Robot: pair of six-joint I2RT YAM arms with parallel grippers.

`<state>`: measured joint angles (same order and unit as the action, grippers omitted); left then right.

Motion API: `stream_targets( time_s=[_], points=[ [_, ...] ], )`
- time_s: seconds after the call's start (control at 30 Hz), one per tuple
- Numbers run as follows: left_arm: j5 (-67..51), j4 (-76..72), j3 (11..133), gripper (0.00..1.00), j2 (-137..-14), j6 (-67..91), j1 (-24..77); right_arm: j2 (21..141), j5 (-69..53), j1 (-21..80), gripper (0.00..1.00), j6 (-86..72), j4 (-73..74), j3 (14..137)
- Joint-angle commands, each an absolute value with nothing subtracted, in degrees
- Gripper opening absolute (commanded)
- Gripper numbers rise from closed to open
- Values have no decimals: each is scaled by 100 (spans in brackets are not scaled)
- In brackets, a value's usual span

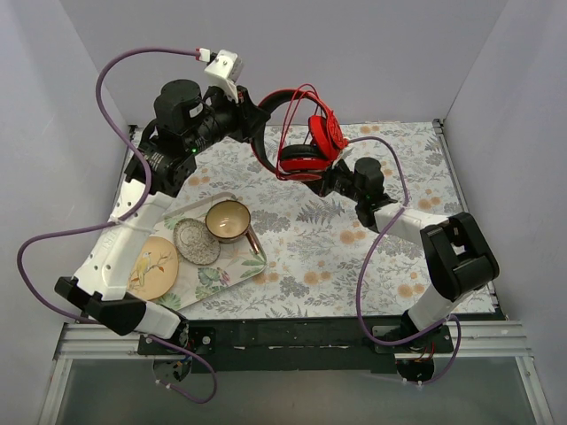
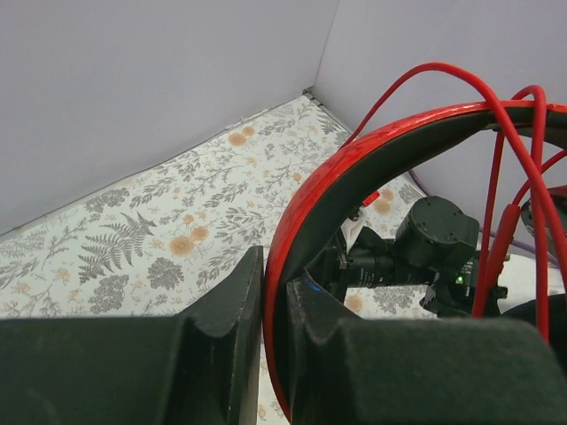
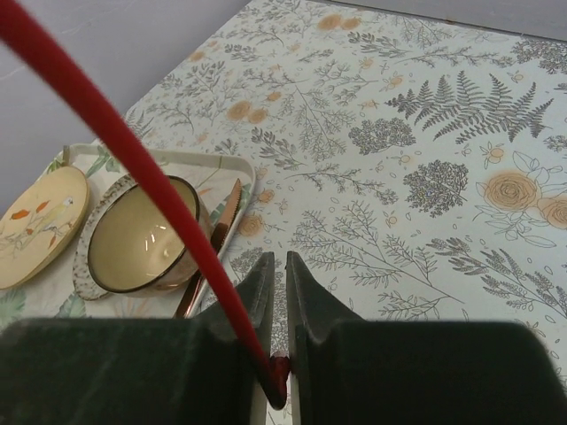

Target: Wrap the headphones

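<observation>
The red headphones [image 1: 306, 146] hang in the air above the back middle of the table, ear cups low, thin red cable [image 1: 306, 102] looped over the headband. My left gripper [image 1: 257, 119] is shut on the black-lined headband [image 2: 306, 204], which runs up between its fingers in the left wrist view. My right gripper [image 1: 330, 181] sits just below the ear cups and is shut on the cable [image 3: 133, 159]; in the right wrist view the cable end is pinched deep between the fingers [image 3: 306, 310] and runs up to the upper left.
A tray [image 1: 248, 270] at the front left holds a round painted plate [image 1: 152, 266], a small patterned saucer [image 1: 195, 241], a brown-rimmed bowl [image 1: 228, 220] and a brown utensil [image 3: 213, 243]. A floral cloth [image 1: 337, 257] covers the table. Grey walls stand behind and at both sides.
</observation>
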<state>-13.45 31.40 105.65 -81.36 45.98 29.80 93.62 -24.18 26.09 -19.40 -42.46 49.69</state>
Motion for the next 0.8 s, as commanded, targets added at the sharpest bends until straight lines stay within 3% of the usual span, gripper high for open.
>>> stream_targets(
  time_s=[0.0,0.07,0.4,0.77],
  points=[
    [-1029,2892,10828,0,-8042,5079,2909,9448,-2399,2698,11,-1960,-4597,4896],
    [-906,2865,10811,0,-8077,5246,2822,9492,-2347,2742,1,-1951,-4466,4887],
    [-695,2225,10433,0,-8577,6548,1381,9975,-1302,4058,1,-1108,-2175,5763],
    [1827,-269,8615,0,-8973,4371,1292,10345,1307,5993,1,-17,339,6679]
  ],
)
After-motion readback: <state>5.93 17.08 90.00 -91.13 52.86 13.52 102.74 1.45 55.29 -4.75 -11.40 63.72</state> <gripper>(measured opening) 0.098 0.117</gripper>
